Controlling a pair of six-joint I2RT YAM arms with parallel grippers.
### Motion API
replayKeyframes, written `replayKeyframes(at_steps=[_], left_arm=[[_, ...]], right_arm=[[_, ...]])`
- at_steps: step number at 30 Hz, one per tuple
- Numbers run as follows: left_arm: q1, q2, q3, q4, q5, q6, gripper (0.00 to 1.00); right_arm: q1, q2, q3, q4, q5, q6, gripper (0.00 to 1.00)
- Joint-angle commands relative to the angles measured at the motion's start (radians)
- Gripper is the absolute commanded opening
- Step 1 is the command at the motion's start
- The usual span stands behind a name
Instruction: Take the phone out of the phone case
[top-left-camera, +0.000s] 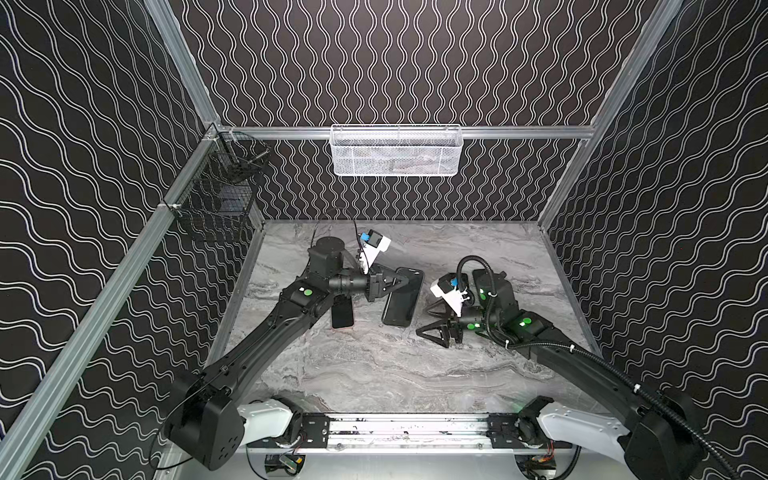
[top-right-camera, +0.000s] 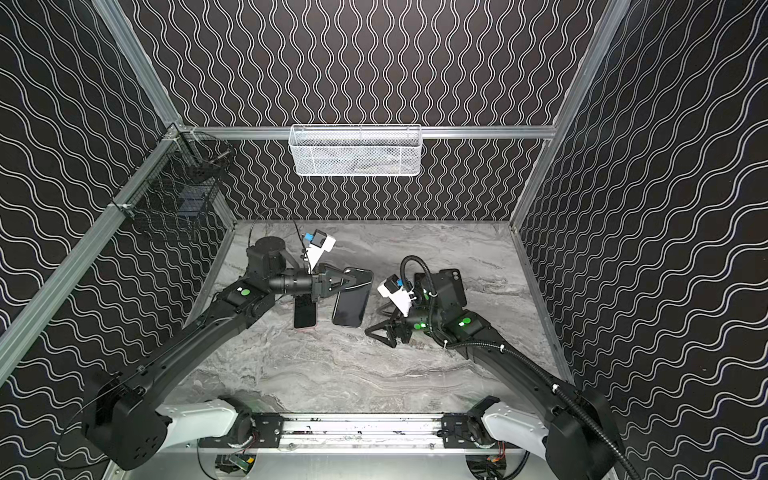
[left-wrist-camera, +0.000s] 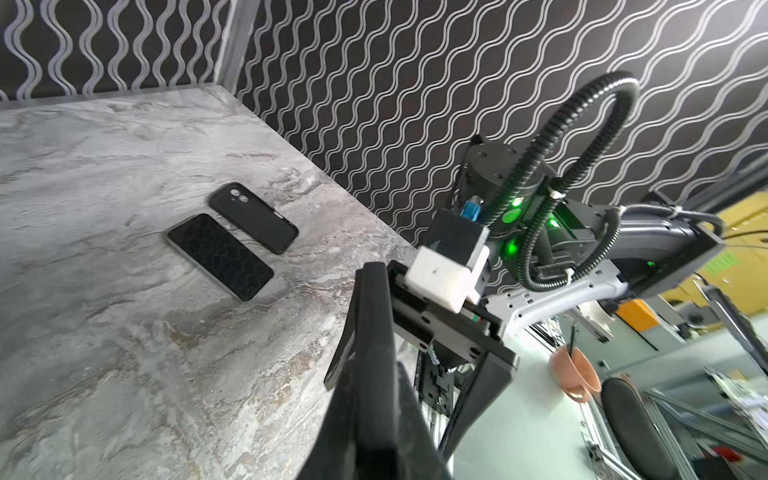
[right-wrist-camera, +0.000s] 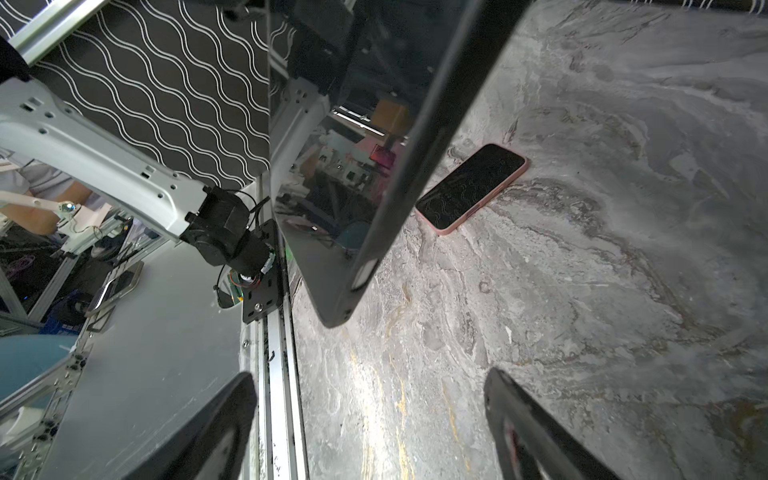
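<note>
My left gripper (top-left-camera: 409, 283) (top-right-camera: 357, 283) is shut on the top edge of a black cased phone (top-left-camera: 401, 305) (top-right-camera: 351, 306), which hangs tilted above the marble table (top-left-camera: 374, 365). In the left wrist view that phone (left-wrist-camera: 368, 316) shows edge-on between the shut jaws. In the right wrist view its glossy screen (right-wrist-camera: 353, 124) fills the upper middle. My right gripper (top-left-camera: 422, 322) (right-wrist-camera: 370, 378) stands open just to the right of the phone's lower end, holding nothing.
A pink-cased phone (top-left-camera: 343, 318) (right-wrist-camera: 471, 189) lies under my left arm. An empty black case (left-wrist-camera: 253, 216) (top-right-camera: 451, 286) and a bare phone (left-wrist-camera: 220, 257) lie behind my right arm. A white mesh basket (top-left-camera: 397, 151) and a black wire basket (top-left-camera: 216, 199) hang on the walls.
</note>
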Motion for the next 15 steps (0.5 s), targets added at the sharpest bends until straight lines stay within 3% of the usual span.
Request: replayKeyframes(at_steps=[1,15], left_arm=[[0.002,0.011,-0.008,0.137,0.063,-0.030,0.00],[0.002,0.025,-0.060,0.260,0.100,-0.122,0.00]], right_arm=[[0.013,0.002,0.004,-0.023,-0.029,-0.067,0.85],[0.047,0.060,0.023,-0.022,-0.071,-0.112,0.74]])
